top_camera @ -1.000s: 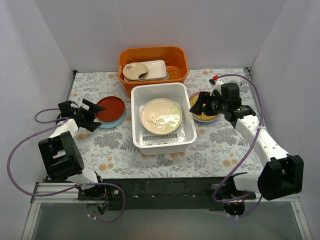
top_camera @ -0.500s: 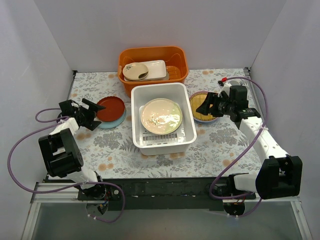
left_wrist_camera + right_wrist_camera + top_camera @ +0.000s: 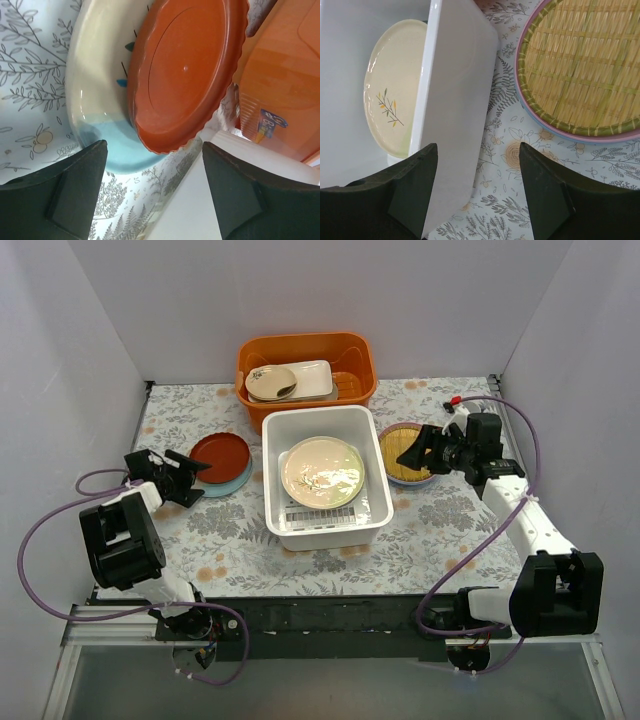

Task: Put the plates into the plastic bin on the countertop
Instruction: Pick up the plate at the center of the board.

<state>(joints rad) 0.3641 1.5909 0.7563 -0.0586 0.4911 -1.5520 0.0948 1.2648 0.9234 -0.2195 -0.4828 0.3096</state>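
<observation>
Plates here look stiff, glossy and breakable, so I'd pinch the raised rim. The red-brown plate (image 3: pixel 221 457) lies flat on a blue plate (image 3: pixel 233 483), on the bench (image 3: pixel 430 525) left of the plastic bin (image 3: pixel 330 533). The woven-look plate (image 3: pixel 408 453) tops a stack to the right, and the cream plate (image 3: pixel 322 471) is inside. All are round and face up, with no long axis. The left end effector (image 3: pixel 200 483) and right end effector (image 3: pixel 477 150) both gape, empty.

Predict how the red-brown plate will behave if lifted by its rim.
Probably stiff: the red-brown plate shows a crisp, unsagging scalloped rim. Its glossy sheen suggests a slippery grip. Lying loose on the bluish plate, it may slide.
</observation>
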